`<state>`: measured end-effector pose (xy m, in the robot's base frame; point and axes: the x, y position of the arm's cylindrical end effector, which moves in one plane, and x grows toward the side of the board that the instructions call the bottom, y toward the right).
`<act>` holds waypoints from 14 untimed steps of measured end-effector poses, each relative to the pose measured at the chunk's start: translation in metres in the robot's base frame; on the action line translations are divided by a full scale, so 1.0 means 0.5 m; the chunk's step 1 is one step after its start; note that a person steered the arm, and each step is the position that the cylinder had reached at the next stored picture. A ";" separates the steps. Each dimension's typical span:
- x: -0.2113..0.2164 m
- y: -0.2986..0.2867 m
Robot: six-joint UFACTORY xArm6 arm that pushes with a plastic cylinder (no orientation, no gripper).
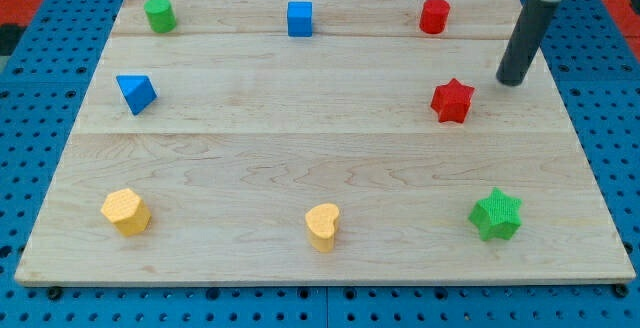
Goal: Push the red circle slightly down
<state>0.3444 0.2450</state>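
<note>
The red circle (434,16) is a short red cylinder near the view's top right of the wooden board (320,158). My tip (511,81) is the lower end of a dark rod that comes in from the top right corner. It sits to the right of and below the red circle, well apart from it. A red star (452,101) lies just left of and a little below my tip, not touching it.
A green circle (159,15) and a blue square (300,19) sit along the top. A blue triangle (136,93) is at the left. A yellow hexagon-like block (126,212), a yellow heart (323,227) and a green star (496,215) line the bottom.
</note>
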 end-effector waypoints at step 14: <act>-0.303 -0.175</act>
<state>0.1930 0.1577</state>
